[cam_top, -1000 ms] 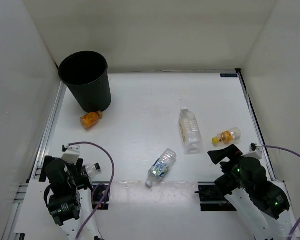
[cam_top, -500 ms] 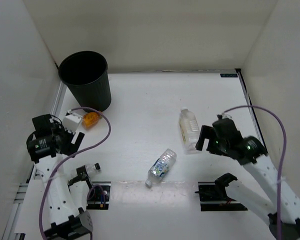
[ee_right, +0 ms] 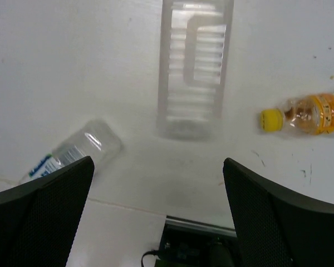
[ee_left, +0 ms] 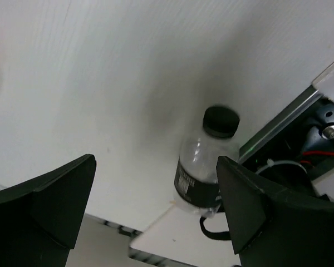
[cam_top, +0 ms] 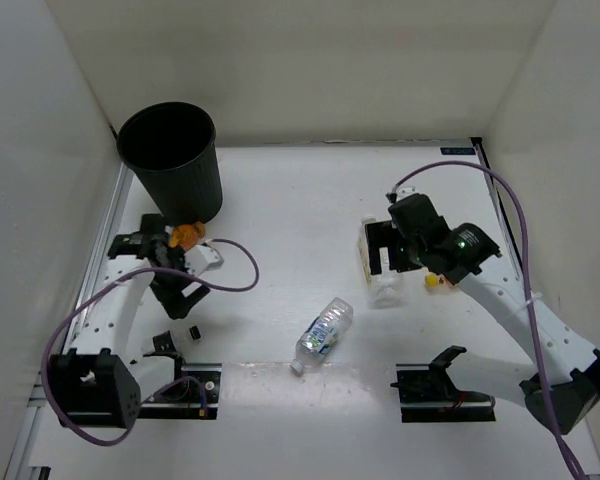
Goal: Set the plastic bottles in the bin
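Jaws wide apart, the left gripper (ee_left: 156, 167) hangs over the dark-capped bottle (ee_left: 203, 167) near left, the right gripper (ee_right: 158, 167) over the clear bottle (ee_right: 193, 67) at right, likely to straddle them; the bin (cam_top: 185, 195) stands far left

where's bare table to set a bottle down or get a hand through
Widest bare table is the far strip from the bin across to the far right corner. Also open: the middle, between the left arm and the big clear bottle. Crowded: the bin's foot, with one orange bottle, and around the right arm, with the other orange bottle.
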`<act>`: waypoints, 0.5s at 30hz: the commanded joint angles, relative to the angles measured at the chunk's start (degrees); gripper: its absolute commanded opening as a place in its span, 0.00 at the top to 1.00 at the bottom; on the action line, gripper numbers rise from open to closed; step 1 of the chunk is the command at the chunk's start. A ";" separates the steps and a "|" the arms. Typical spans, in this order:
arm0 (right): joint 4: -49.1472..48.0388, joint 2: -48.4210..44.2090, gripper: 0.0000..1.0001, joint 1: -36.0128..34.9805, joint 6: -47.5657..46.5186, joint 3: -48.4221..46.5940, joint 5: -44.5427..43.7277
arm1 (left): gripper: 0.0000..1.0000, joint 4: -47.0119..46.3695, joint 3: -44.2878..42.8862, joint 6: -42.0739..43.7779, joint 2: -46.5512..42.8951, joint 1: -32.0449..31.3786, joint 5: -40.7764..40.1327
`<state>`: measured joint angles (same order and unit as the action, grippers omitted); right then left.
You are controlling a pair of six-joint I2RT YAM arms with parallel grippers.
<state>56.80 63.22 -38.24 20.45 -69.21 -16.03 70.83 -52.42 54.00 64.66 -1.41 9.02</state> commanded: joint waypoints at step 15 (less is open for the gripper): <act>-9.60 16.85 0.00 7.21 -1.20 -4.98 11.90 | 0.00 2.93 9.62 -2.49 -1.82 -20.91 -5.87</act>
<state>48.84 80.16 -30.89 20.36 -72.77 -5.93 74.72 -43.77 53.45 62.59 -21.32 2.13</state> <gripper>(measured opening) 0.998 1.000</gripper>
